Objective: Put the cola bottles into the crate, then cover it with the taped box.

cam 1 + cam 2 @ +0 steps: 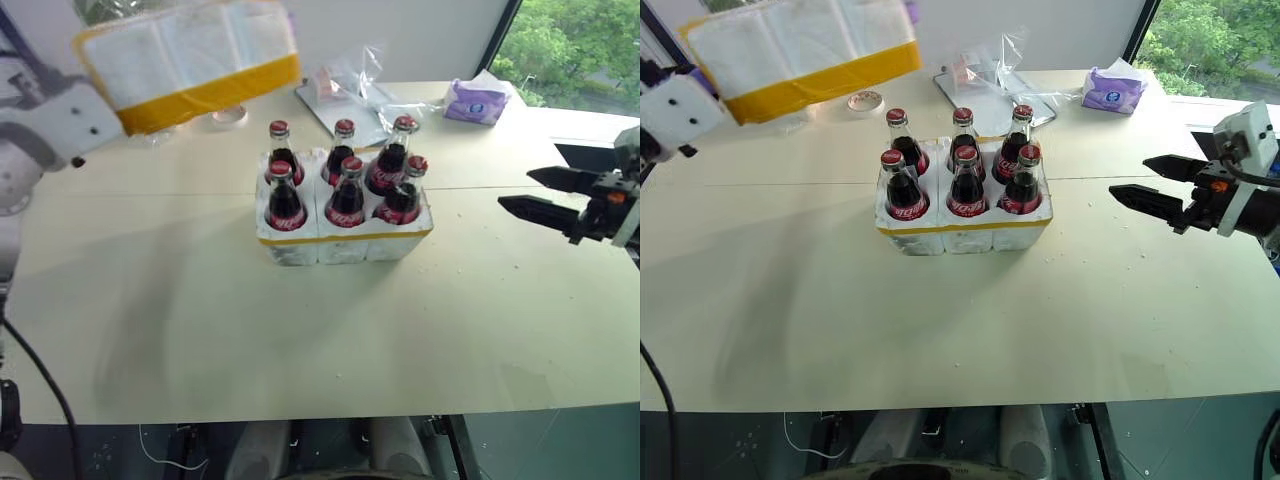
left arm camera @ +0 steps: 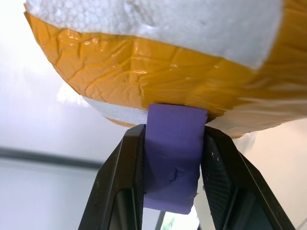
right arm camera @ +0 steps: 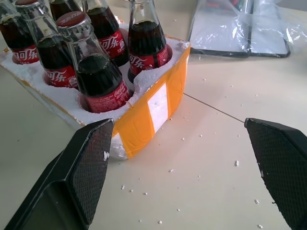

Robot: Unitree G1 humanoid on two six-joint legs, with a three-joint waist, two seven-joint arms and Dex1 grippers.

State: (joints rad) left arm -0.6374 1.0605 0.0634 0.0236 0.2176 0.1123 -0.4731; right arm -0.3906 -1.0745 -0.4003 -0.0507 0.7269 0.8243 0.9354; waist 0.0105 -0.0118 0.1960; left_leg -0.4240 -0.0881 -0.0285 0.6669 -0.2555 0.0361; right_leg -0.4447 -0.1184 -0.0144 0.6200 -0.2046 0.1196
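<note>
Several cola bottles [image 1: 347, 195] with red caps stand upright in the wells of the white foam crate [image 1: 345, 245] at the middle of the table. The taped box [image 1: 190, 60], white foam with a broad yellow band, hangs in the air at the far left, above the table and left of the crate. My left gripper [image 2: 172, 139] is shut on a purple tab [image 2: 171, 167] fixed to the box. To the right of the crate, my right gripper [image 1: 516, 190] hovers open, apart from it and pointing at it, with nothing between its fingers.
Behind the crate lie a clear plastic bag on a flat tray [image 1: 345, 95], a small tape roll [image 1: 228, 117] and a purple tissue pack [image 1: 478, 100]. White foam crumbs dot the table [image 1: 200, 330] near the crate. The table's front edge runs along the bottom.
</note>
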